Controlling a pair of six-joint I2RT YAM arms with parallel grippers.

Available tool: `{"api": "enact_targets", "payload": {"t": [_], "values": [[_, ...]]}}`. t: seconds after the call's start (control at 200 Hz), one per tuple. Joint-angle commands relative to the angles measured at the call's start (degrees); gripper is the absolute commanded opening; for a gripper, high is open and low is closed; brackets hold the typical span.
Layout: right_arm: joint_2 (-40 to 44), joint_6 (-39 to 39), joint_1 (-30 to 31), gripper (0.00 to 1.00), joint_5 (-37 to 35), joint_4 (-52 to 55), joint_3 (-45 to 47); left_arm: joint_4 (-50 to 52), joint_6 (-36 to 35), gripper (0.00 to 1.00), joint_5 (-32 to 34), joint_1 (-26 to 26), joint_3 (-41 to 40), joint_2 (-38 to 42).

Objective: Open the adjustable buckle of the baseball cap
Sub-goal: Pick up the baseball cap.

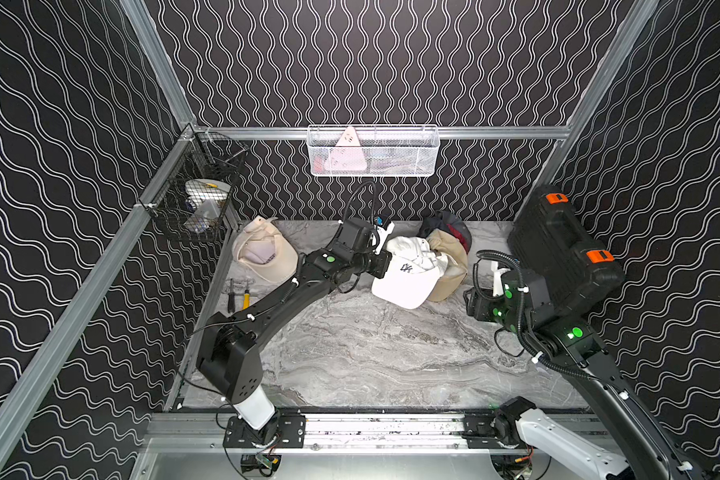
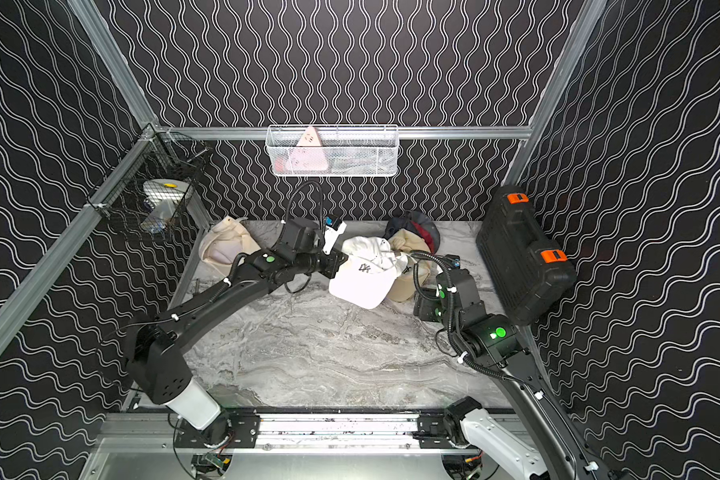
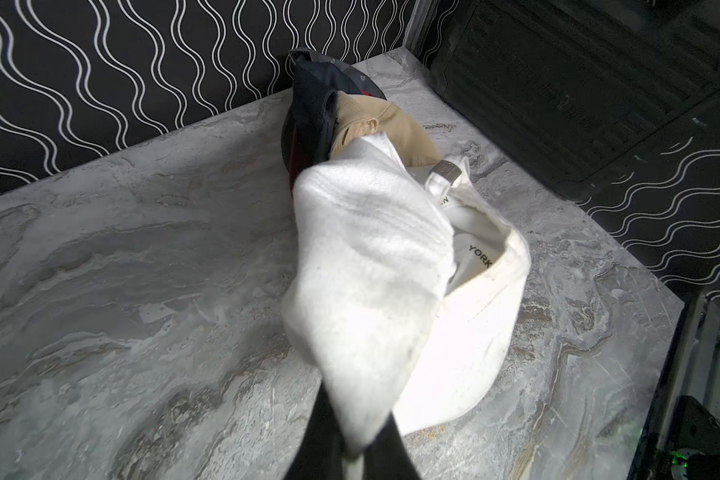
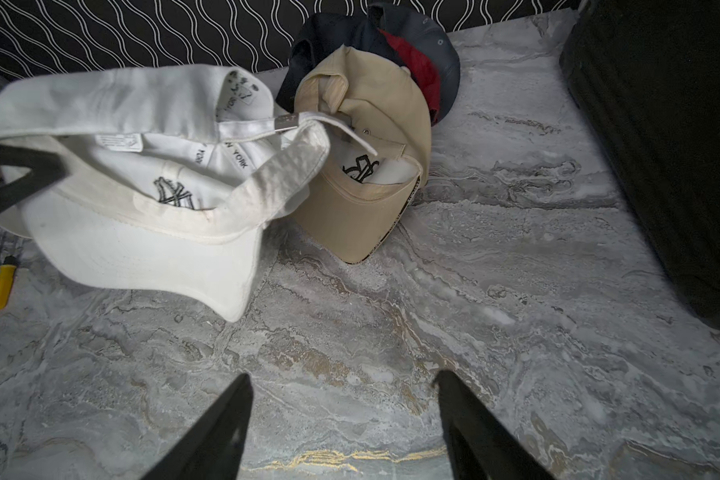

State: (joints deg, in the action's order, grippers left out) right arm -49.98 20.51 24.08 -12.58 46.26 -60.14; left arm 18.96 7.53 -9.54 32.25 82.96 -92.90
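The left gripper (image 3: pixel 350 440) clamps the white baseball cap (image 4: pixel 142 245) by its crown near the marble table's (image 1: pixel 371 353) back, against a tan cap (image 4: pixel 362 216), so its metal buckle (image 4: pixel 287 122), strap (image 4: pixel 242 129) lying crosswise, faces the open, empty right gripper (image 4: pixel 344 376), the nearer free hand.

Grey marble-pattern tabletop (image 1: pixel 371 353), both top views. Far left corner: cream cap (image 1: pixel 262 253), lying flat. Just in front of it, at the left edge: two screwdrivers side by side, black handle (image 1: pixel 230 296) and yellow handle (image 1: pixel 246 297). Far middle: tan cap (image 1: pixel 449 266) on the top, dark navy-and-red cap (image 1: pixel 449 226) right behind it, touching. White cap (image 1: pixel 408 278) overlaps the tan one; can't tell if its brim rests on the top. Right side: black tool case (image 1: pixel 562 249), orange latches, tilted against the wall.
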Motion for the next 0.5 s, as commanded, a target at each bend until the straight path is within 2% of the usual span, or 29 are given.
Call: {"api": "enact_targets", "payload": {"t": [0.0,0.19,0.495], "values": [[0.1,1.6,-1.3,0.72,4.3,-1.0,0.3,-1.2,-0.7,0.0,0.6,0.0,-1.4,2.4],[0.2,3.1,-5.6,0.72,12.4,-3.0,1.3,-1.4,-0.9,0.0,0.9,0.1,-5.7,6.7],[-2.6,9.8,-16.1,0.7,36.2,-12.1,5.2,-1.1,-0.7,0.0,1.3,0.3,-10.9,12.8]]}}
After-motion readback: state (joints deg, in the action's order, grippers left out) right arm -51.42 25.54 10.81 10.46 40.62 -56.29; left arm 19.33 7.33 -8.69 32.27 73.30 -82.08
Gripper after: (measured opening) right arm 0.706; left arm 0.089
